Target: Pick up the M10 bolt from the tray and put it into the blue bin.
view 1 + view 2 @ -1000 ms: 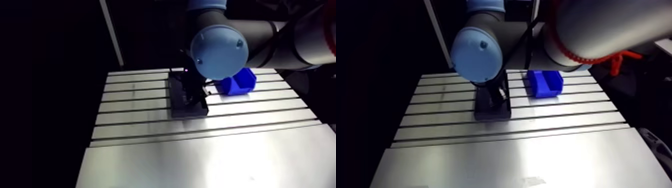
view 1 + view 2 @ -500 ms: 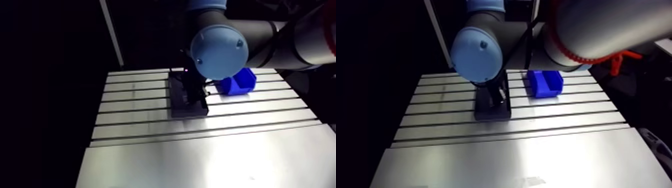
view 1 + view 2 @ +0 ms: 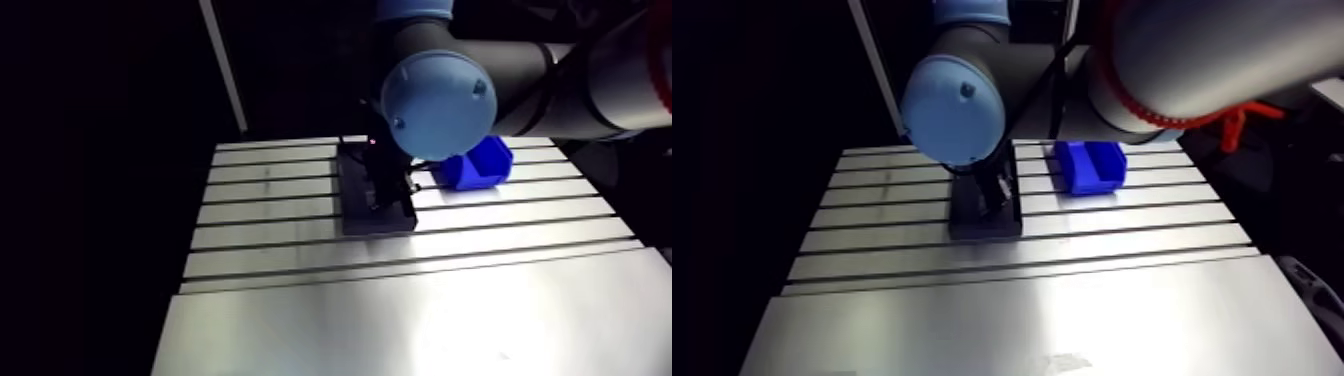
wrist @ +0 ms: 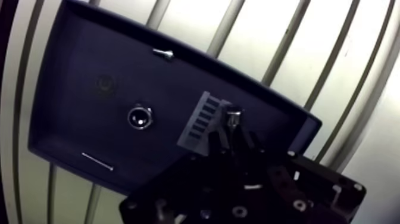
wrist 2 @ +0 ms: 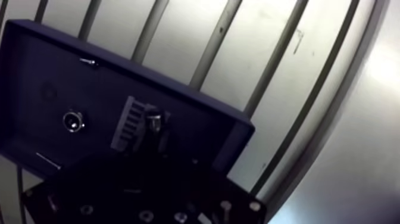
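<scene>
One silver metal bolt (image 4: 233, 113) stands upright between the fingers of the black two-fingered gripper (image 4: 228, 128), and from the wrist view the pincer looks clenched on it. The dark fingers close in on the bolt, and a separate ribbed grey part lies on the tray floor beside it. I cannot tell whether the bolt's lower end touches the floor of the tray or hangs just above it.

The gripper is down inside the dark rectangular tray (image 4: 65, 119), near one of its short walls. Other small parts lie on the tray floor, all apart from the gripper:
- A shiny round metal piece (image 4: 140, 117) sits near the middle, seen end-on.
- A small silver screw (image 4: 163, 53) rests on its side just beside the long wall.
- A thin bright pin (image 4: 97, 161) lies flat close to the opposite long wall.
- A faint dark ring (image 4: 106, 85) lies nearer the far short wall than the screw and the round piece; it is too dim to name.

In the arm view the tray rests flat on the slotted aluminium table (image 3: 1022, 300), across several of its grooves. The blue plastic bin (image 3: 1092, 165) stands on the same table near the tray, with a strip of bare metal between them. What the bin holds is not visible to me.
</scene>
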`<state>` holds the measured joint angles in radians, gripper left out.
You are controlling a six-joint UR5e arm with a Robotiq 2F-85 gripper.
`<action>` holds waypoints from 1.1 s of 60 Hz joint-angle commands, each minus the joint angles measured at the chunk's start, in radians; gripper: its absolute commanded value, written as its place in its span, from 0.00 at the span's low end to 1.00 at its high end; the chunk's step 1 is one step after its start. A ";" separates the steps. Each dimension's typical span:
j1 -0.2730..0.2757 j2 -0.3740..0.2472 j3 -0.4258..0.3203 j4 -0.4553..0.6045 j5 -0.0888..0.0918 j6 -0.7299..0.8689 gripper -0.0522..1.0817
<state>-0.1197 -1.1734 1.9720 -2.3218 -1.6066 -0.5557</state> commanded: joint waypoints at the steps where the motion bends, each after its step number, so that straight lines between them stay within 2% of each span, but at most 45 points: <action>1: 0.000 0.001 0.000 0.000 0.000 0.000 0.72; 22: 0.000 0.004 0.000 0.000 0.001 -0.003 0.77; 49: 0.000 -0.021 -0.020 0.022 0.010 -0.003 0.93; 63: 0.000 -0.066 -0.064 0.118 0.009 -0.030 0.96; 66: 0.001 -0.079 -0.088 0.144 0.009 -0.100 0.96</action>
<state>-0.1197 -1.2152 1.9353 -2.2556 -1.5960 -0.5696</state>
